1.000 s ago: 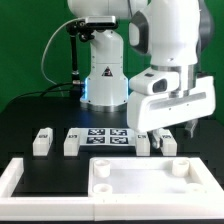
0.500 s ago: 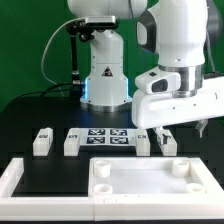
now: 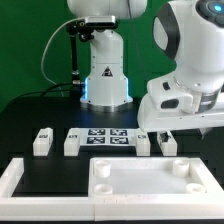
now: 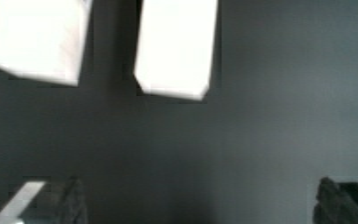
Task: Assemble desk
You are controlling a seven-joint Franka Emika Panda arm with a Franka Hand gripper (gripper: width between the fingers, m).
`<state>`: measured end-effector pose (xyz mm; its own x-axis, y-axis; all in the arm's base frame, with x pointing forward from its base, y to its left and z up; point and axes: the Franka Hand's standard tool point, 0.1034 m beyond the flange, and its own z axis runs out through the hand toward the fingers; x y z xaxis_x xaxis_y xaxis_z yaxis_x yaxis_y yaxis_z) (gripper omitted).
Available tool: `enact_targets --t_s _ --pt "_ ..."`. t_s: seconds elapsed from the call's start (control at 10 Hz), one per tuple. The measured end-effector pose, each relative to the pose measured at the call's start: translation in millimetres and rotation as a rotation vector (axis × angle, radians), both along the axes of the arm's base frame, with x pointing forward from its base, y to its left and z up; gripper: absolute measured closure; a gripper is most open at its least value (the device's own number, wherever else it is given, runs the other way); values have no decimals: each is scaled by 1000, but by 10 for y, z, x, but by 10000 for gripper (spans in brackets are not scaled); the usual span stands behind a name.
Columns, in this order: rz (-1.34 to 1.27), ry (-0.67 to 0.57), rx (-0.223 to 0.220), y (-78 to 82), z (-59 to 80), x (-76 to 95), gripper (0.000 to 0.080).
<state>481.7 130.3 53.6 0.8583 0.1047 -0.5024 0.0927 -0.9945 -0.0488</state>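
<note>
Nearest, in the exterior view, the white rail is seen at the front edge of the black mat. The desk's top panel is laid flat just beside it, toward the exterior view's right, with round sockets showing at its corners.

Behind the panel, four loose legs are set in a row on the mat, none joined to the panel. The first leg and second leg are placed on the exterior view's left of the marker board. The third leg and fourth leg are placed on its right.

Above those last two, the arm is held over the mat, its fingertips just showing in this view. Farther back, the arm's base is seen.

In the wrist view the gripper is shown spread wide, with nothing held between the fingertips and only bare mat in the gap. A white block and a second white block (legs, though which two cannot be told) are seen side by side on the mat, well apart from both fingertips.
</note>
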Motion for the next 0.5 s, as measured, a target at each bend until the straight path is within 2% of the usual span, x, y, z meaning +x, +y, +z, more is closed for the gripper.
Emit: enact_targets --t_s 0.3,0.5 --pt "12 203 -21 -21 -46 -67 150" --pt "-18 342 -68 -96 -194 -249 150"
